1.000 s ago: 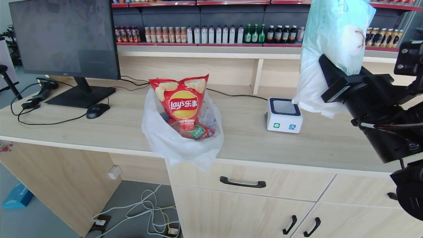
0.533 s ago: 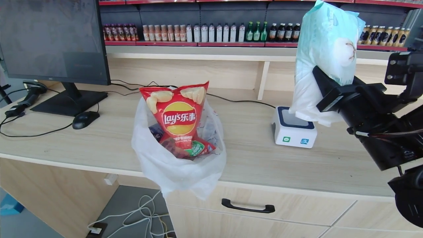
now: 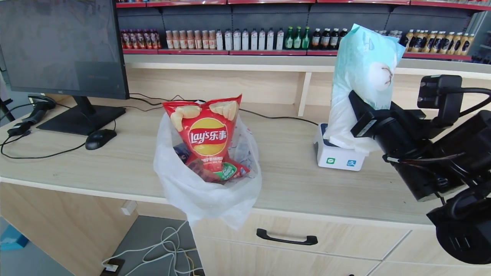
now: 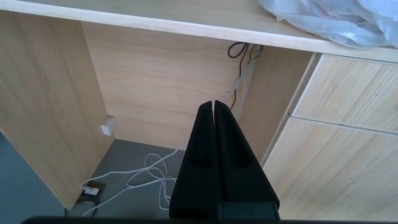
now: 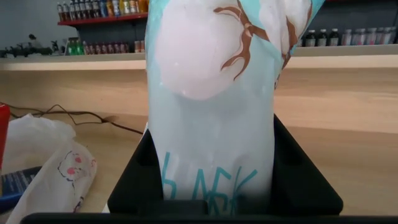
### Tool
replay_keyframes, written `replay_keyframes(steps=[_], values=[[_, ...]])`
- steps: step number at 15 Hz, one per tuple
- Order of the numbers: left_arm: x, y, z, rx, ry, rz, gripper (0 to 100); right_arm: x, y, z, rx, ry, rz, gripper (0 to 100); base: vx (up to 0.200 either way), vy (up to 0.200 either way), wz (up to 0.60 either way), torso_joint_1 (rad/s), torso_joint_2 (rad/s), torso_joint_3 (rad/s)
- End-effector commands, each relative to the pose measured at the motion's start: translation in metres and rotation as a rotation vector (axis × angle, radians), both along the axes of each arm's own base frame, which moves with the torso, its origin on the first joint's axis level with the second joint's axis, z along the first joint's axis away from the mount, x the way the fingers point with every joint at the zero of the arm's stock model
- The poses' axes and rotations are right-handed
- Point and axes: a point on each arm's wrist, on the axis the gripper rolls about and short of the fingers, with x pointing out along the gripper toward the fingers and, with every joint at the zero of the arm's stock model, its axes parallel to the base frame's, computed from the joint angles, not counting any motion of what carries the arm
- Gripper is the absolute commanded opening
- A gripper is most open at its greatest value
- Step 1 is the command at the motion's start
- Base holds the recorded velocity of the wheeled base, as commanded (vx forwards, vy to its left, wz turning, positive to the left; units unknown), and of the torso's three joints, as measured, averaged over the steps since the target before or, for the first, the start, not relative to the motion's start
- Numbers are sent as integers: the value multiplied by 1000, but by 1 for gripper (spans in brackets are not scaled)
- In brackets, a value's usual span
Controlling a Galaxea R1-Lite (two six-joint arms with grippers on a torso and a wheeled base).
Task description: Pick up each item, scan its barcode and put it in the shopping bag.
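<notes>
Holding a soft pale-green pack [image 3: 362, 65] upright, the right gripper [image 3: 363, 115] is clamped on the pack's lower half, at the right side of the counter [image 3: 291, 180]. The pack's bottom end sits directly over the white scanner box [image 3: 337, 157] and appears to rest on it, though contact cannot be confirmed. No barcode is visible on the faces shown. The left gripper [image 4: 214, 127] is at about counter height, just out past the near edge, in front of the cabinet panels, its fingers pressed together with nothing between them.

The shopping bag [image 3: 203, 188] stands at the near edge of the counter, well left of the scanner, with its mouth open. A red crisp packet [image 3: 207, 128] stands upright inside it, and a smaller packet [image 3: 226, 170] lies at its foot.

Assessment: the goods in the bag are judged finished. The pack is at the scanning step. Outstanding for this item are a confirmed read, a carry leftward across the counter and a release into the bag. The crisp packet crowds the opening, so room is tight.
</notes>
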Motion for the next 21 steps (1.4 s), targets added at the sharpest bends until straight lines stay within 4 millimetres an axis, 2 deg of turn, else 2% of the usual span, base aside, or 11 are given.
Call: replay_keyframes(steps=[1,4,7,21], values=[[0,0,0,0,0,1,0,14,9,-18,-16,51,0,0,0,0,0,0,0,0],[0,0,0,0,0,1,0,30,14,-20,24,49,-13,0,0,0,0,0,0,0],[0,0,0,1,-2,1,0,40,2,-13,65,27,-88,0,0,0,0,0,0,0],[0,0,0,-2,-2,1,0,51,-12,-12,75,13,-136,0,0,0,0,0,0,0]])
